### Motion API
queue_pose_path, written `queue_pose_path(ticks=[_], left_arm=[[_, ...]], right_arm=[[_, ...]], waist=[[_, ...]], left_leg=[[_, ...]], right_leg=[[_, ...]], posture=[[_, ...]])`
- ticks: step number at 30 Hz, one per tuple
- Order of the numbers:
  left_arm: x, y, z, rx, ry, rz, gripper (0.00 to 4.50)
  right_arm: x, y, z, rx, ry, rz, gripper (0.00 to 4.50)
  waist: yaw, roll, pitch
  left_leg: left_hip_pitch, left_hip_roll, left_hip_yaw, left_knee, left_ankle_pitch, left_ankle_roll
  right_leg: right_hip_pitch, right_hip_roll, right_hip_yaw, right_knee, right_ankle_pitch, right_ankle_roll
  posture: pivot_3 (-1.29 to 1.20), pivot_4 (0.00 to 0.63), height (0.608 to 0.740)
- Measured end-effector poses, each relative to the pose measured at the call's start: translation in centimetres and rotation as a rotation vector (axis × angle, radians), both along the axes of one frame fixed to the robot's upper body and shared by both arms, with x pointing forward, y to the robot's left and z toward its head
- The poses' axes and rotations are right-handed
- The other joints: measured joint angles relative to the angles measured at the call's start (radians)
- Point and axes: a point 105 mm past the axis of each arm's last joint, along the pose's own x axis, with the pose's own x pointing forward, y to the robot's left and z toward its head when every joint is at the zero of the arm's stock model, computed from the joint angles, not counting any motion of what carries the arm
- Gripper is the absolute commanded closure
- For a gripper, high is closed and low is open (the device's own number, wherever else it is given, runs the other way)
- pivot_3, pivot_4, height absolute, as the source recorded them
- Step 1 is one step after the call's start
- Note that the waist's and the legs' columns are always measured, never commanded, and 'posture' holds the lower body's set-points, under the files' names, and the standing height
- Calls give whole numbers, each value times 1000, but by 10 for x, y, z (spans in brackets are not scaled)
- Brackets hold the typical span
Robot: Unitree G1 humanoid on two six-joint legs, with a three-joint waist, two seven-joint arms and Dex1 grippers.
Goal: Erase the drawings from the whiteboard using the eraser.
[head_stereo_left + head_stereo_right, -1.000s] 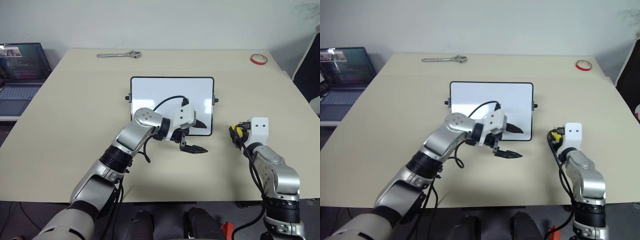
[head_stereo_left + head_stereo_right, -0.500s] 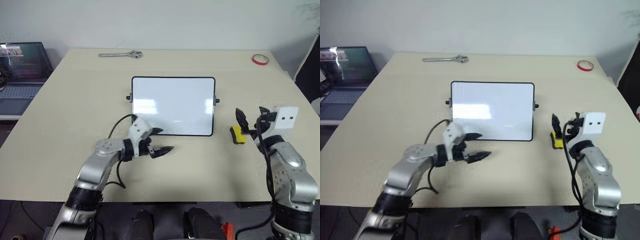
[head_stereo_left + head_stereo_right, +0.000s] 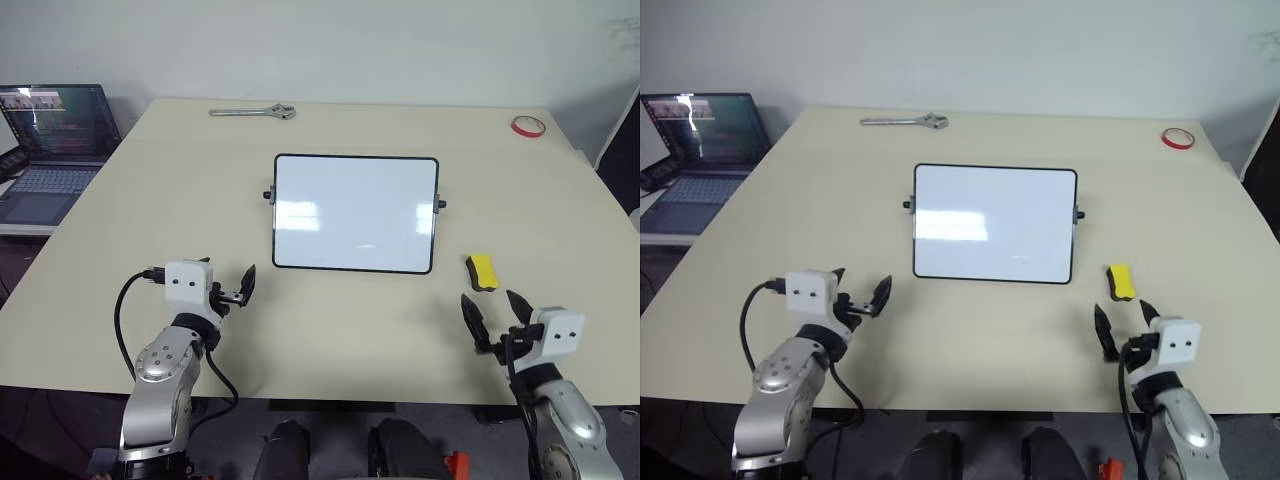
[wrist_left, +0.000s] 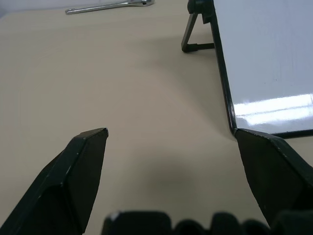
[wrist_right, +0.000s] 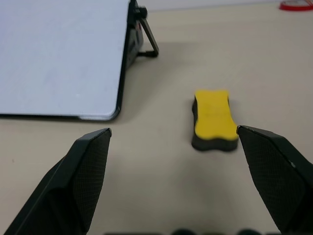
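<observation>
— Right wrist view: where's the eraser [image 5: 212, 119]?
— I see it on the table [image 3: 150, 200], right of the whiteboard [image 3: 355, 212]. Right gripper [image 3: 494, 317] spread, empty. Left gripper [image 3: 232, 288] spread too.

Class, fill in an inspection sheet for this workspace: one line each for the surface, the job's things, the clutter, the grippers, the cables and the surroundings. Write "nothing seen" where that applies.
Surface: beige table, flat and bare between the items.
Job's things: whiteboard at mid-table, propped on side stands, no marks seen on it; yellow eraser lies on the table to its right, apart from it.
Clutter: wrench at the far edge; red tape ring at the far right corner.
Grippers: left gripper open, empty, at the near left; right gripper open, empty, just short of the eraser.
Cables: black cable looping off the left wrist.
Surroundings: open laptop left of the table; pale wall behind.
</observation>
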Motion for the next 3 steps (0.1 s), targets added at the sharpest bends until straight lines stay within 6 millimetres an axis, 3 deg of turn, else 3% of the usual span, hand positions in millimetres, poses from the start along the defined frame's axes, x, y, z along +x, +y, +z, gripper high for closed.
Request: queue_pose_path(ticks=[3], left_arm=[[-6, -2, -6, -10, 10, 6, 0]], right_arm=[[1, -5, 1, -10, 2, -31, 37]], waist=[[-3, 0, 0]], left_leg=[[0, 0, 1, 0, 0, 0]], right_leg=[[0, 1, 0, 0, 0, 0]], posture=[[0, 150, 740]])
